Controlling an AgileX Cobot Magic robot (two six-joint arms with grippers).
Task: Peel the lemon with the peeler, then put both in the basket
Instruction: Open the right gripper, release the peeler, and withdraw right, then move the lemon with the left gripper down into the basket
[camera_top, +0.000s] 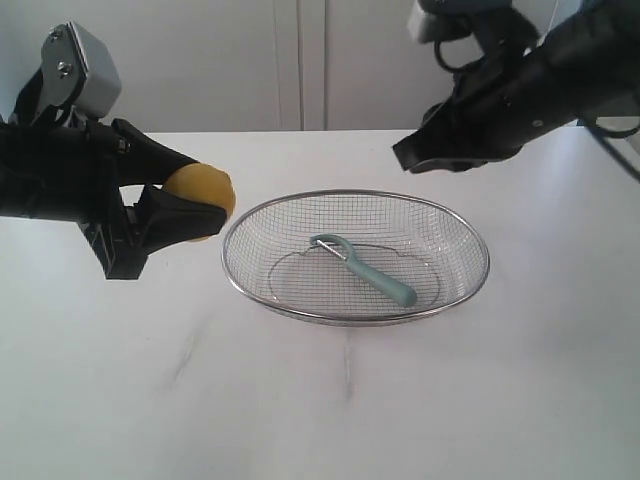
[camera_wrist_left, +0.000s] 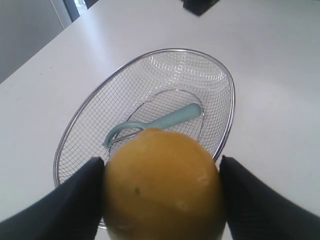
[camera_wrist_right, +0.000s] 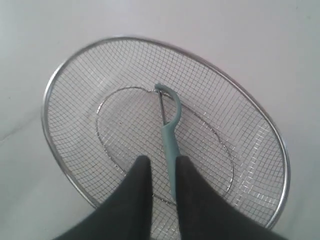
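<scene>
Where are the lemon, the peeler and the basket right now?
lemon (camera_top: 205, 190), exterior view, middle of its visible skin.
peeler (camera_top: 380, 282), exterior view, middle of its handle.
basket (camera_top: 440, 235), exterior view, bare mesh of its right wall.

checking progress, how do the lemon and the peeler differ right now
The peeler lies inside the basket; the lemon is in the air outside its rim. The left gripper clamps the lemon; nothing holds the peeler, and the right gripper above it is empty. The lemon is round and yellow, the peeler slim and pale teal. Neither touches the table directly.
</scene>
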